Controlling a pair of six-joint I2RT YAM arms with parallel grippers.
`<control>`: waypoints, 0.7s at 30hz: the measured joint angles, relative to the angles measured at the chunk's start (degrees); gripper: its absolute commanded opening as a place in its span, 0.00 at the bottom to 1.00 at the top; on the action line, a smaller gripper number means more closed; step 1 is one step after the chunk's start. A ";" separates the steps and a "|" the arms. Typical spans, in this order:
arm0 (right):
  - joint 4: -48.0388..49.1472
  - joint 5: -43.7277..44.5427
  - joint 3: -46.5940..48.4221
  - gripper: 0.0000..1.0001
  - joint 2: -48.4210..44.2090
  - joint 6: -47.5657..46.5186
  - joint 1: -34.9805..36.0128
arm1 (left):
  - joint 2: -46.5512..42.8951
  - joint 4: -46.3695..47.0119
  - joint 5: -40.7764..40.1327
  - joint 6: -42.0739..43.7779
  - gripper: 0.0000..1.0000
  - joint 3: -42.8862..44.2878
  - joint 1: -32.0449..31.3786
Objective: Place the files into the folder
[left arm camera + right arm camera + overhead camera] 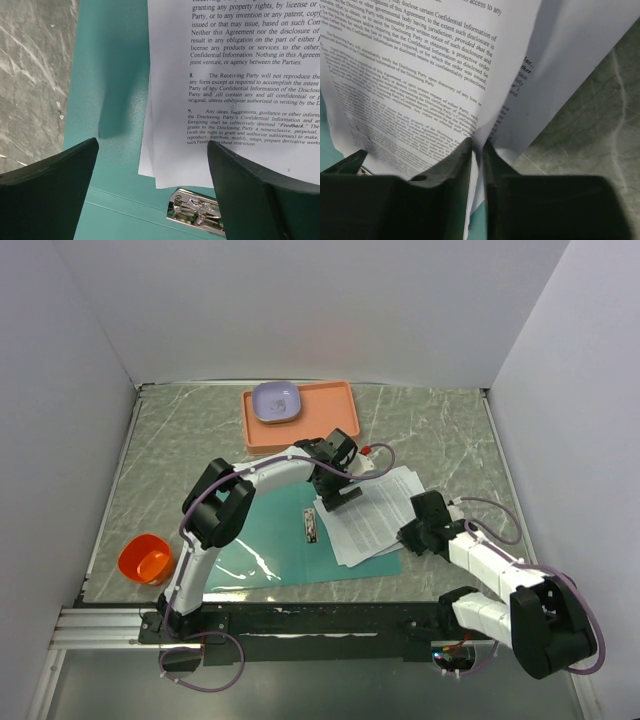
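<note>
Two grippers: right gripper (477, 145) pinches a sheet edge of the files (372, 518); left gripper (152, 142) hangs spread wide over the folder (268, 540), near the worktop (170, 460) middle.

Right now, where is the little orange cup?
In the top view, the orange cup stands on the marble table at its near-left corner, just left of the left arm and apart from the teal folder.
</note>
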 measured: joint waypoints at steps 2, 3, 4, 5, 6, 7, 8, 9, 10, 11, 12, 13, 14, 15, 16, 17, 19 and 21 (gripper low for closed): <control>-0.37 1.03 -0.85 0.00 -1.40 0.85 0.76 | -0.09 -0.63 0.00 -0.04 0.98 0.09 0.00; -0.59 1.53 -1.14 0.00 -2.23 1.42 1.14 | -0.09 -1.66 0.02 -0.07 0.97 0.50 0.00; -1.14 2.08 -1.20 0.00 -3.21 1.81 1.38 | -0.09 -3.06 0.00 -0.20 0.97 1.16 -0.04; -1.40 2.51 -1.20 0.00 -4.11 1.99 1.51 | -0.09 -4.17 0.02 -0.26 0.97 1.86 -0.04; -1.81 3.08 -1.20 0.00 -5.18 2.08 1.68 | -0.09 -6.21 0.07 -0.39 0.96 3.39 -0.04; -2.38 3.82 -1.18 0.00 -6.51 2.21 1.84 | -0.09 -8.09 0.09 -0.74 0.96 5.57 -0.07; -2.82 4.31 -1.11 0.00 -7.48 2.23 2.03 | -0.31 -9.07 0.11 -0.98 0.96 7.23 -0.07; -3.50 4.90 -0.96 0.00 -8.57 2.21 2.23 | -1.01 -10.16 0.11 -1.49 0.96 9.16 -0.04; -4.26 5.68 -0.76 0.00 -9.79 2.14 2.40 | -2.19 -11.06 0.15 -1.99 0.96 10.69 0.09; -4.81 6.08 -0.55 0.00 -10.80 2.05 2.58 | -3.96 -11.74 0.24 -2.40 0.96 11.74 0.35; -5.73 6.91 0.09 0.00 -12.22 1.81 2.82 | -6.49 -12.13 0.35 -2.84 0.96 12.17 0.59; -6.05 7.32 0.66 0.00 -13.07 1.46 2.97 | -9.46 -12.81 0.63 -3.26 0.96 12.15 1.20; -6.38 7.80 1.60 0.00 -13.94 1.01 3.19 | -12.87 -13.38 0.96 -3.52 0.96 11.82 1.97; -6.45 8.22 2.62 0.00 -14.60 0.42 3.43 | -16.04 -13.22 0.98 -3.72 0.96 10.88 2.91; -6.36 8.50 3.85 0.00 -15.02 -0.44 3.74 | -20.61 -11.98 1.27 -3.76 0.96 8.17 4.70; -6.03 8.61 5.14 0.00 -15.15 -1.55 4.09 | -25.27 -12.09 1.27 -3.78 0.96 5.14 7.04; -4.94 8.46 8.28 0.00 -14.53 -3.80 5.03 | -34.86 -11.04 1.16 -3.69 0.96 -3.45 14.43; -4.09 8.17 11.85 0.00 -13.03 -6.29 6.27 | -40.44 -11.26 0.52 -3.58 0.96 -9.99 21.73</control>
